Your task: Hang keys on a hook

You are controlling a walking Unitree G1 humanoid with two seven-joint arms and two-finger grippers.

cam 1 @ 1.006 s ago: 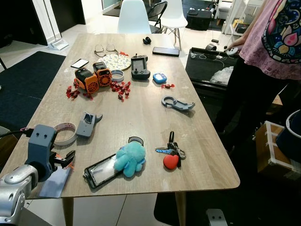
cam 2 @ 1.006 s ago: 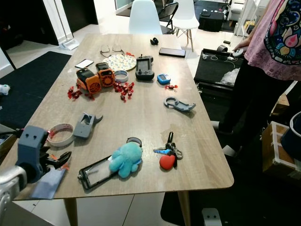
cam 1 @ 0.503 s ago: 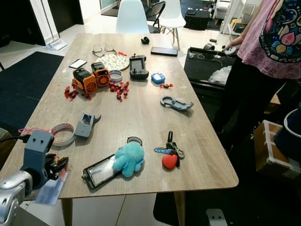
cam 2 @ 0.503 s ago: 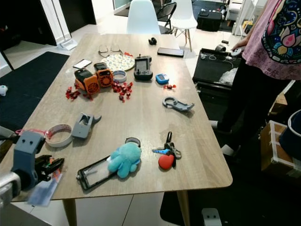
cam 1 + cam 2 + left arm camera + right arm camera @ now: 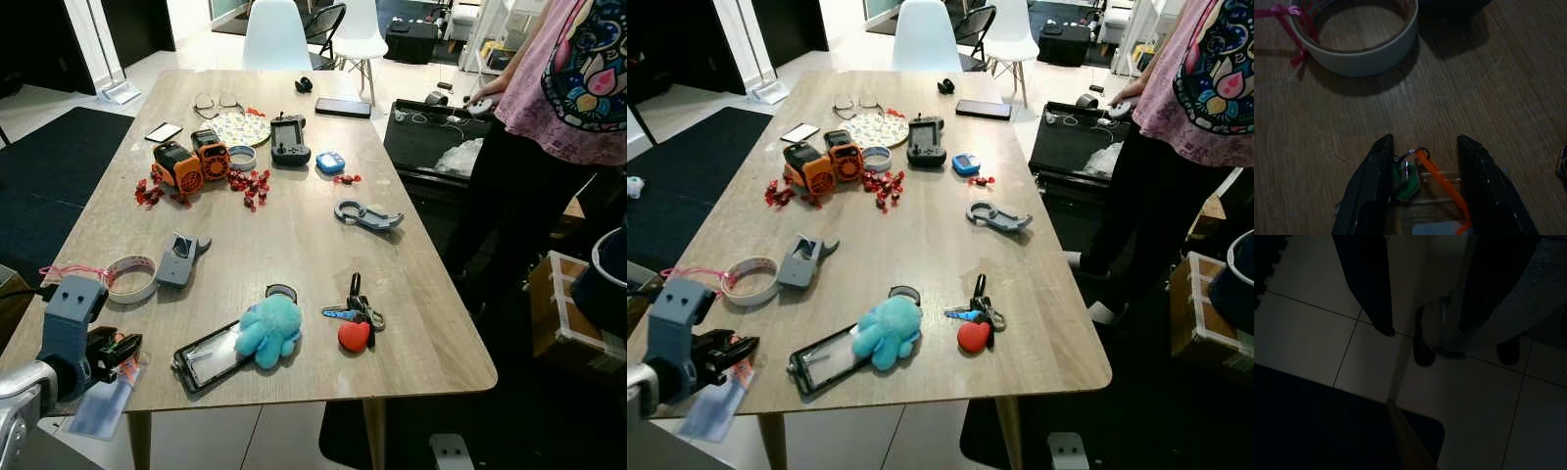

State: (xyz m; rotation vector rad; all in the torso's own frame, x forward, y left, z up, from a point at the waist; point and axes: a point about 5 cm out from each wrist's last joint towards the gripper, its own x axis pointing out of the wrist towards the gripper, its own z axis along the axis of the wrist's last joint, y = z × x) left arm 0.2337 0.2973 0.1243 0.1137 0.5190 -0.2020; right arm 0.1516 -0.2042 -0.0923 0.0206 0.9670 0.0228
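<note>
the keys point(image 5: 354, 311) lie flat on the wooden table point(image 5: 294, 225) near its front right part, just right of the blue plush octopus point(image 5: 269, 328). the bunch's long axis runs roughly front to back: a dark key points away toward the far end, a blue-headed key sticks out leftward, and the red heart fob point(image 5: 354, 335) sits at the near end. the left gripper point(image 5: 1422, 161) is at the front left table edge, near the tape roll point(image 5: 1356, 39), fingers partly apart around a small ring with a green tag and orange strap (whether it actually grips them, i cannot tell). the right gripper point(image 5: 1422, 318) hangs over tiled floor, fingers apart, holding nothing.
</note>
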